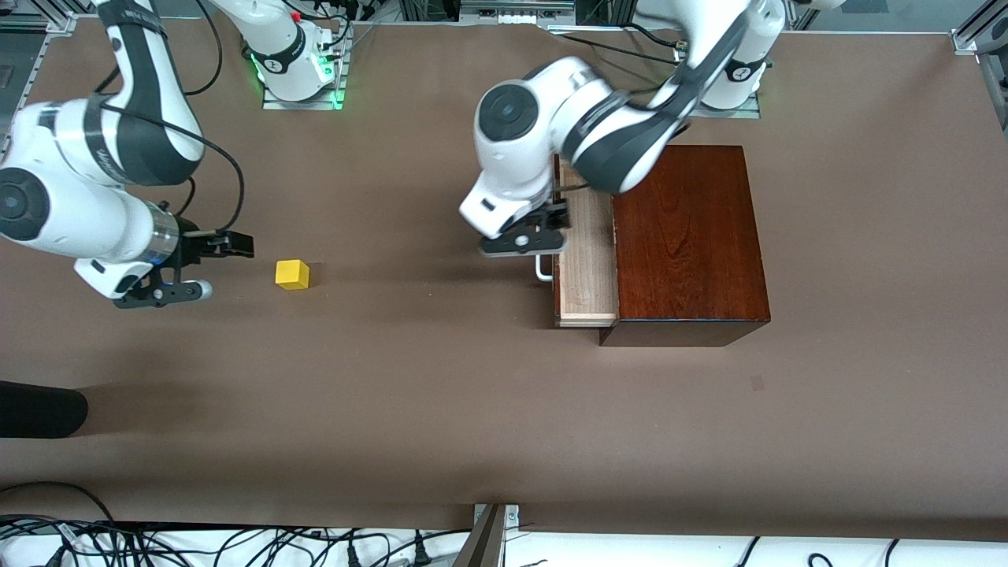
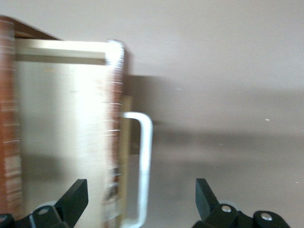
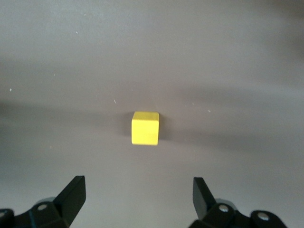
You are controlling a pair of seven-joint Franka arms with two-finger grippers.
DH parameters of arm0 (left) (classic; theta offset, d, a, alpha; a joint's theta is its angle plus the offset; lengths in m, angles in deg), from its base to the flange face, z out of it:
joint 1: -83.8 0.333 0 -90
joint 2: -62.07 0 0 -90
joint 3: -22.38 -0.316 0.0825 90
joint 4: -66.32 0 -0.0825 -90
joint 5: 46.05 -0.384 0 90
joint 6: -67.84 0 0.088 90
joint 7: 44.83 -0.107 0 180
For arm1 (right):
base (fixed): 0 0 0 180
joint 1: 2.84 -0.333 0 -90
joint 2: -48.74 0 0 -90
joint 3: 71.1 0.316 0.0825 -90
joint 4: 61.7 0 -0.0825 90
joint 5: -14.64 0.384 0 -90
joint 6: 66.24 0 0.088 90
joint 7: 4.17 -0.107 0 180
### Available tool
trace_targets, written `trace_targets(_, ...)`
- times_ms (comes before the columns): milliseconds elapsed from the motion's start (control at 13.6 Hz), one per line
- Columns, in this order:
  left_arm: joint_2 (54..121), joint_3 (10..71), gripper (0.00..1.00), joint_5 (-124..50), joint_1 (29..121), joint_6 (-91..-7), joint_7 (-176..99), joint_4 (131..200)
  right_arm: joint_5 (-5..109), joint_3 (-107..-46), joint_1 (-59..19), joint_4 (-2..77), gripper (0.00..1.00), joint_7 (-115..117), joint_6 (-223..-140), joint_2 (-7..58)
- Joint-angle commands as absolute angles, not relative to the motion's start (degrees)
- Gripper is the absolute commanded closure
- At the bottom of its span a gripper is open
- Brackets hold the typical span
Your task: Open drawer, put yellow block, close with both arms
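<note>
Two arms at work over a brown table (image 1: 441,409). Right gripper (image 1: 206,268) well above the table toward the right arm's end, fingers (image 3: 71,194) spread wide, nothing between them. Yellow block (image 1: 292,275) flat on the table below that gripper, apart from it, toward the middle of the table; centred ahead of the spread fingers in the right wrist view (image 3: 145,128), untouched. Well apart from the wooden box (image 1: 689,240), which sits toward the left arm's end.

Drawer (image 1: 585,260) pulled partway out of the box, pale wood inside showing, nothing visible in the part not covered by the arm. White U-shaped handle (image 1: 543,269) on the drawer front, facing the yellow block. Left gripper (image 1: 534,236) over the drawer front and handle, fingers (image 2: 76,197) parted wide in the left wrist view, one over the pale drawer floor, one over bare table, with the handle (image 2: 142,166) and the dark front edge lying between them. Not clamped on anything; contact with the handle not clear from either view. Left arm's elbow bulk over the drawer-end corner of the box on the side toward the arm bases.

Dark rounded object (image 1: 39,411) at the edge of the front view, nearer the camera than the right gripper.
</note>
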State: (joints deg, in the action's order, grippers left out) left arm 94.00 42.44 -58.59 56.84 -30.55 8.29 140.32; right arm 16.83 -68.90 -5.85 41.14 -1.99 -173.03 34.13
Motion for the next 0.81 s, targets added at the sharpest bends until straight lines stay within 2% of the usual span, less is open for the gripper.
trace_targets(0, 88.45, 42.95, 0.00, -56.95, 63.48, -26.47, 7.91, 141.64, 18.07, -68.81, -5.92, 49.54, 0.00, -2.67, -182.13, 36.18)
trace_targets(220, 83.88, 42.95, 0.00, -57.04, 69.29, -23.76, 6.95, 141.64, 18.07, -68.73, -5.92, 55.88, 0.00, -2.67, -191.11, 35.74)
trace_targets(514, 80.88, 42.25, 0.00, -55.03, 74.91, -17.86, -11.39, 139.38, 18.07, -68.02, -6.18, 62.30, 0.00, -2.67, -202.00, 34.25)
trace_targets(588, 79.31, 41.11, 0.00, -53.45, 75.27, -17.51, -14.65, 139.62, 18.07, -68.02, -6.18, 62.84, 0.00, -2.67, -203.68, 33.28)
trace_targets(735, 75.45, 35.06, 0.00, -50.82, 75.36, -17.50, -23.07, 142.68, 18.07, -67.85, -6.36, 63.54, 0.00, -2.67, -206.58, 31.70)
